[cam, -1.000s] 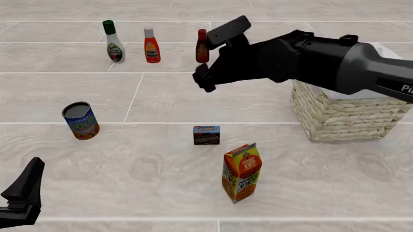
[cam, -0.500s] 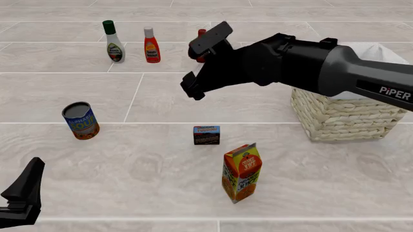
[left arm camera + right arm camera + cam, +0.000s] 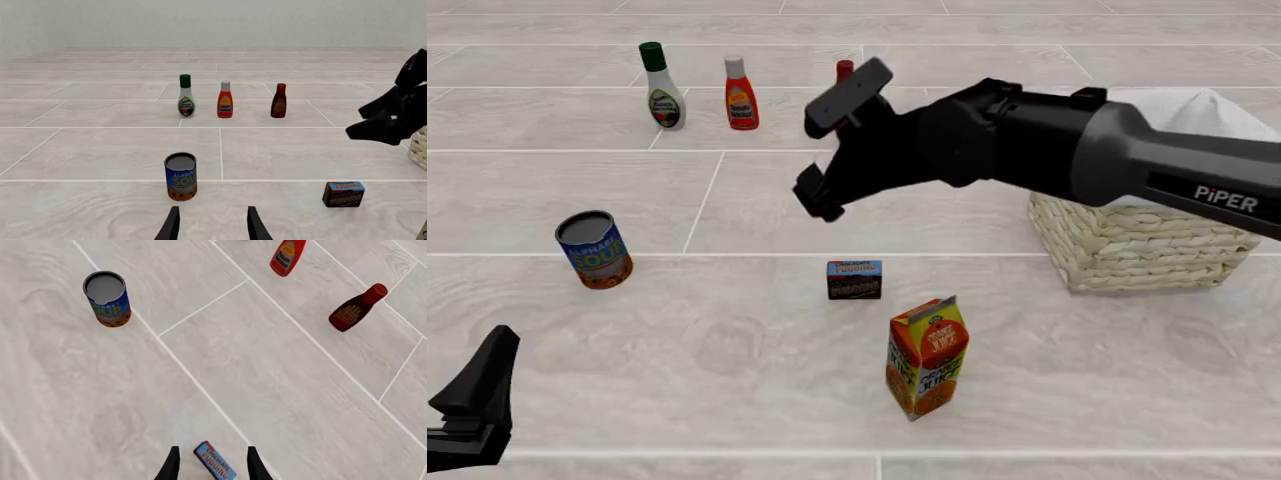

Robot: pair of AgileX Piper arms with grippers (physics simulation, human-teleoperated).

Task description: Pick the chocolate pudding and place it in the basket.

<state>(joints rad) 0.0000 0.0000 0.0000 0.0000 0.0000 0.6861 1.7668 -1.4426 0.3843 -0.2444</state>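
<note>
The chocolate pudding (image 3: pixel 854 279) is a small dark brown box with a blue top band, standing on the tiled floor in the middle of the front view. It also shows in the left wrist view as the pudding (image 3: pixel 344 194) and in the right wrist view as the pudding (image 3: pixel 216 465). My right gripper (image 3: pixel 815 197) hangs open above and behind it, with the box lined up between the fingers (image 3: pixel 173 464) but well below them. The wicker basket (image 3: pixel 1141 245) with a white liner stands at the right, partly hidden by the right arm. My left gripper (image 3: pixel 478 405) rests open at the near left, holding nothing.
A blue-and-orange soup can (image 3: pixel 594 250) stands at the left. An orange juice carton (image 3: pixel 928 357) stands just in front of the pudding. Three bottles stand at the back: a white one (image 3: pixel 661 86), an orange one (image 3: pixel 741 94) and a dark red one (image 3: pixel 279 101).
The right arm has swung to the left and lowered, bringing its gripper nearer over the pudding. The left arm and all objects have stayed put.
</note>
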